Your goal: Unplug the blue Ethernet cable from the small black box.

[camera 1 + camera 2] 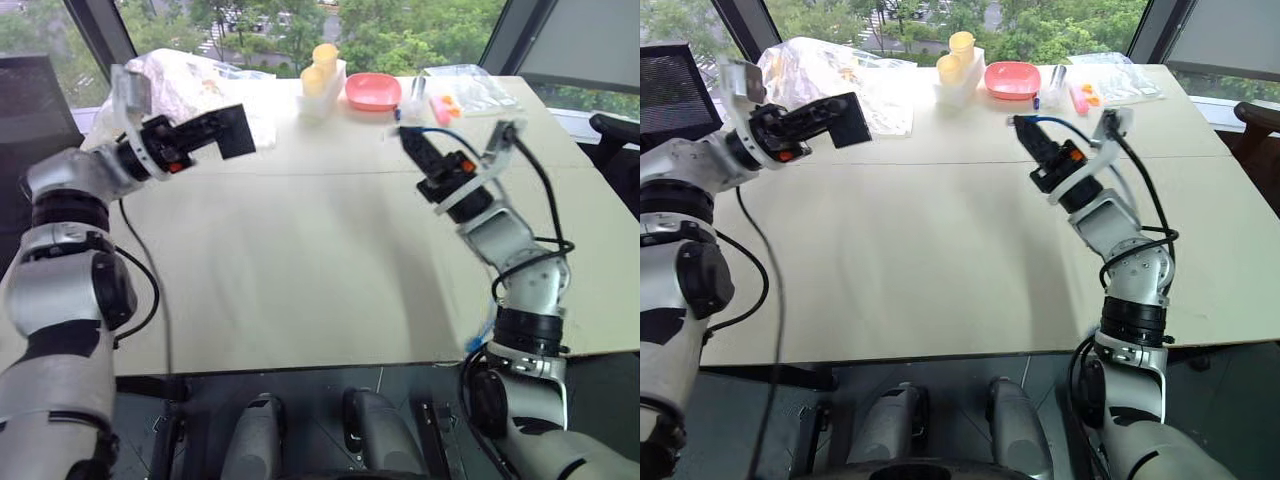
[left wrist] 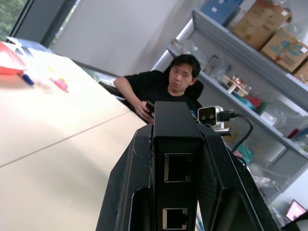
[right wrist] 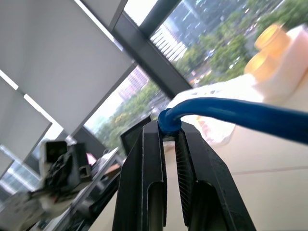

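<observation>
Cable and box separated, each held above the surface (image 1: 300, 280).

The left gripper (image 1: 232, 132) has its jaws pinching the small black box (image 2: 176, 144), whose two ports face outward and stand empty. The right gripper (image 1: 1025, 130), well apart from it, has its jaws clamped on the plug end of the blue Ethernet cable (image 3: 231, 113), which trails back toward the arm. The unplugging appears done; at most, setting the parts down remains.
</observation>
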### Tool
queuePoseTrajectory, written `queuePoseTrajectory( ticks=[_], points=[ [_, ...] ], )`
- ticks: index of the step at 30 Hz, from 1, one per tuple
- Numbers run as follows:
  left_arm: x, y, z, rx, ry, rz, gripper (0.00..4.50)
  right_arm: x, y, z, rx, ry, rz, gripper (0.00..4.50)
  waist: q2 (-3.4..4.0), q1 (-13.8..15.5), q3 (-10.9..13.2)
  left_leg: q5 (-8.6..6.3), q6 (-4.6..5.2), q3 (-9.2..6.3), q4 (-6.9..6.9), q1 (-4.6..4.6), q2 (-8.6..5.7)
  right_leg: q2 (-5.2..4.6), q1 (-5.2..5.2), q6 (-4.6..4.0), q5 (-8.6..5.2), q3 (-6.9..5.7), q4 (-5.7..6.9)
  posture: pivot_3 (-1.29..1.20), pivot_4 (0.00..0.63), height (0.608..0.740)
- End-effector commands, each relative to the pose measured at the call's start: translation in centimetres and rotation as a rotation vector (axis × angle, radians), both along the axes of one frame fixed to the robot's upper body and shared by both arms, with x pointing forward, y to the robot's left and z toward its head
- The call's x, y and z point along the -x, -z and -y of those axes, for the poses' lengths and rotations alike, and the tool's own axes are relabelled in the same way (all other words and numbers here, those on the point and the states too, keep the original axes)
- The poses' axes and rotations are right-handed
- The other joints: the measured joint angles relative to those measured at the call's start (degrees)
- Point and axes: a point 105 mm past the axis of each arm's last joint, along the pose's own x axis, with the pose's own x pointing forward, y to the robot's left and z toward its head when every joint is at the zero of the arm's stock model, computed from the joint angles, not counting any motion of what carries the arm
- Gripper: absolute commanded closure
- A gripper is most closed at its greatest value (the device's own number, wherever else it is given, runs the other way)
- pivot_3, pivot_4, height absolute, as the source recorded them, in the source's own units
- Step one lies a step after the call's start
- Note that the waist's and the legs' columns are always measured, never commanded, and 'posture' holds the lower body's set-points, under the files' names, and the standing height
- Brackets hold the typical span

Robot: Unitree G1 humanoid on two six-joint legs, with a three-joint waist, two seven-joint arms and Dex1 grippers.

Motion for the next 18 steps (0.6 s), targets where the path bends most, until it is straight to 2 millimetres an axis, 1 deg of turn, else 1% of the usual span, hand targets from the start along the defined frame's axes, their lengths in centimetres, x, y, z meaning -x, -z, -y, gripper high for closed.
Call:
queuePoseTrajectory(
  ticks=[1, 3, 5, 7, 9, 11, 13, 16, 17, 18],
  points=[
    [-0.2, -0.1, 0.4, -0.064, -0.017, 0.049, 3.98, 0.0, -1.1, -0.3, 0.045, -0.002, 0.053, 4.42, 0.00, 0.0, 0.0, 0.00, 0.00, 0.00, 0.05, -0.04, 0.00, 0.00, 0.00, 0.00, 0.00, 0.00, -0.01, 0.00, 0.150, 0.740],
    [-0.6, 0.9, 0.9, -0.137, -0.036, 0.059, 3.98, -0.4, -1.0, -0.5, 0.088, 0.007, 0.052, 4.42, 0.00, -0.2, 0.0, 0.00, 0.00, 0.06, 0.08, -0.05, -0.02, -0.04, 0.00, 0.01, 0.01, 0.04, -0.06, 0.00, 0.150, 0.740],
    [-1.9, 2.0, 2.1, -0.225, -0.108, 0.095, 3.98, -1.9, -1.9, -0.8, 0.183, 0.030, 0.063, 4.42, 0.00, -0.2, 0.0, 0.00, 0.00, 0.11, 0.08, -0.05, -0.04, -0.09, 0.00, 0.01, 0.01, 0.08, -0.09, 0.00, 0.150, 0.740],
    [-2.8, 2.6, 3.3, -0.262, -0.154, 0.141, 3.98, -3.5, -4.6, -0.8, 0.291, 0.065, 0.113, 4.42, 0.05, -0.2, 0.0, 0.00, 0.00, 0.15, 0.11, -0.04, -0.05, -0.10, 0.00, 0.01, 0.02, 0.11, -0.09, 0.00, 0.150, 0.740],
    [-3.8, 2.4, 3.8, -0.247, -0.241, 0.158, 3.98, -4.5, -7.6, -0.8, 0.395, 0.098, 0.178, 4.42, 0.06, -0.2, 0.1, 0.01, 0.00, 0.19, 0.17, -0.09, -0.05, -0.10, -0.09, -0.03, 0.04, 0.14, -0.06, 0.00, 0.150, 0.740],
    [-4.5, 2.4, 4.0, -0.252, -0.298, 0.177, 3.98, -5.5, -11.1, -0.5, 0.433, 0.133, 0.225, 4.42, 0.06, -0.3, 0.1, 0.01, 0.00, 0.20, 0.15, -0.14, -0.04, -0.07, -0.18, -0.01, 0.05, 0.15, -0.02, 0.00, 0.150, 0.740],
    [-4.7, 2.8, 4.4, -0.270, -0.317, 0.198, 3.98, -6.0, -13.5, -0.4, 0.433, 0.155, 0.244, 4.42, 0.05, -0.5, 0.1, 0.00, 0.01, 0.25, -0.07, -0.16, -0.04, -0.04, -0.32, 0.00, 0.04, 0.21, -0.04, 0.00, 0.150, 0.740],
    [-5.1, 3.4, 4.7, -0.316, -0.372, 0.249, 3.98, -6.6, -15.1, -0.7, 0.456, 0.174, 0.287, 4.42, 0.04, -0.3, 0.0, -0.06, 0.12, 0.24, -0.22, -0.17, -0.01, 0.02, -0.40, 0.02, 0.03, 0.20, -0.04, 0.00, 0.150, 0.740],
    [-5.2, 3.5, 4.8, -0.320, -0.383, 0.261, 3.98, -6.8, -15.2, -0.8, 0.466, 0.183, 0.299, 4.42, 0.04, -0.3, 0.1, -0.09, 0.17, 0.26, -0.24, -0.17, -0.01, 0.01, -0.40, 0.03, 0.02, 0.20, -0.06, 0.00, 0.150, 0.740],
    [-5.2, 3.6, 4.9, -0.323, -0.391, 0.271, 3.98, -7.2, -15.0, -0.9, 0.482, 0.193, 0.296, 4.42, 0.04, -0.3, 0.0, -0.10, 0.18, 0.27, -0.24, -0.20, -0.01, 0.01, -0.40, 0.03, 0.02, 0.20, -0.09, 0.00, 0.150, 0.740]
  ],
)
